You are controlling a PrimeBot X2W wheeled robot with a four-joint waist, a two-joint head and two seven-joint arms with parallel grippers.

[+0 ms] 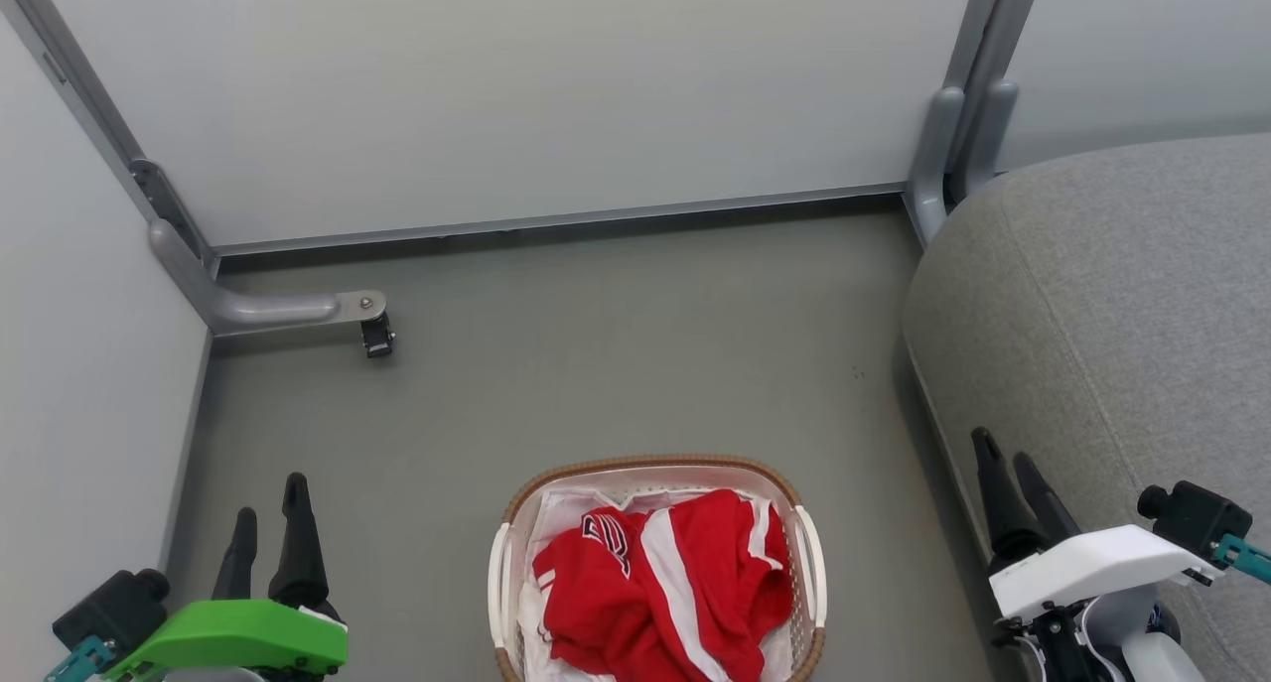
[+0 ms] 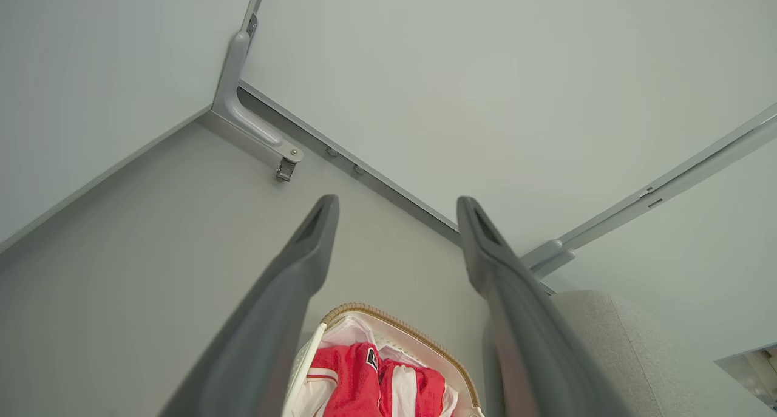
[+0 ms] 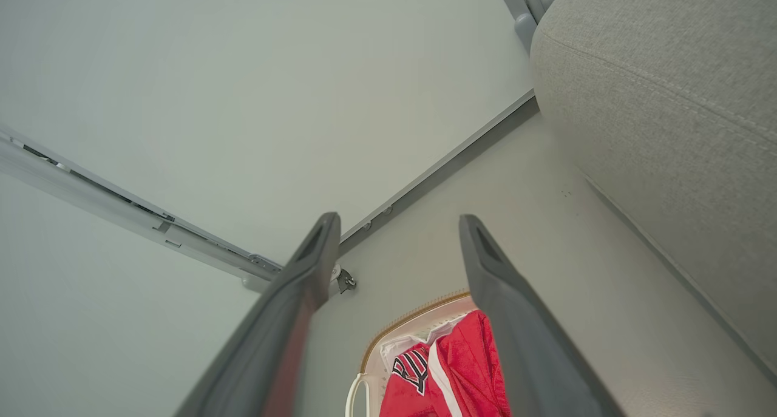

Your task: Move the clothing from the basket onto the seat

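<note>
My left gripper (image 1: pixel 270 498) and right gripper (image 1: pixel 1002 447) both stand spread wide, gripping nothing, low on either side of the basket (image 1: pixel 650 461); the clothing (image 1: pixel 665 583) lies heaped red inside it, on the grey floor (image 1: pixel 596 364); the seat (image 1: pixel 1122 315) rises at my right; my head view gives both white handles (image 1: pixel 814 563); my right wrist view brings the jersey's black-and-white lettering (image 3: pixel 410 368) closer, too folded to read.

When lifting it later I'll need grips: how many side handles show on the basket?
2. One white handle on the basket's left side, one on its right. Its near end is out of frame, so another may be hidden.
</note>
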